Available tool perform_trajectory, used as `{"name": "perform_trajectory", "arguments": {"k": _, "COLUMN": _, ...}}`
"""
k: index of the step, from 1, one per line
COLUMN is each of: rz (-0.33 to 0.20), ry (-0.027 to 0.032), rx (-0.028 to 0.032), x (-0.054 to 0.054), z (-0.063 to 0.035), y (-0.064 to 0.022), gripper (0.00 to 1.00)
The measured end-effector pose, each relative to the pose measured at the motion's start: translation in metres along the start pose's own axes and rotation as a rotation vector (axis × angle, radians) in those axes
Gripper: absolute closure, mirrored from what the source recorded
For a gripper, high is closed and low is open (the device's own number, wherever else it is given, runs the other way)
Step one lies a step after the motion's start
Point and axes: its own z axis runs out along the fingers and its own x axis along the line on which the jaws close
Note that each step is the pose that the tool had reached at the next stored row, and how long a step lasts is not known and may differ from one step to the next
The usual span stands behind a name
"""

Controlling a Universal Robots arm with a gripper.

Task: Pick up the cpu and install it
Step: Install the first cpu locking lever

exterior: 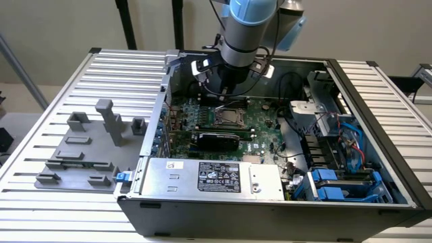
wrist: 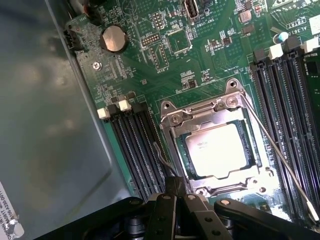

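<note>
The cpu (wrist: 217,150), a flat square chip with a shiny silver top, lies inside the motherboard socket (wrist: 172,120) under its metal load frame. From the exterior view the cpu (exterior: 226,116) sits mid-board, directly below the arm. My gripper (wrist: 176,184) hangs just beside the socket's edge with its black fingers shut together. A thin wire socket lever (wrist: 161,156) runs up to the fingertips; I cannot tell whether it is pinched. A second wire lever (wrist: 280,155) lies along the socket's other side. In the exterior view my gripper (exterior: 229,98) points down into the open case.
Black memory slots (wrist: 287,125) flank the socket on both sides. A grey power supply box (exterior: 216,178) fills the case front, with blue drive cages (exterior: 341,185) at the exterior view's right. A grey holder fixture (exterior: 84,152) stands on the ribbed table at the exterior view's left.
</note>
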Motion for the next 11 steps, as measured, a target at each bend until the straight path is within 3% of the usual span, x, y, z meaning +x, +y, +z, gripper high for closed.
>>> {"name": "perform_trajectory", "arguments": {"k": 11, "rz": 0.0, "ry": -0.0003, "rx": -0.0002, "x": 0.0037, "z": 0.002, "y": 0.0033, "gripper": 0.89}}
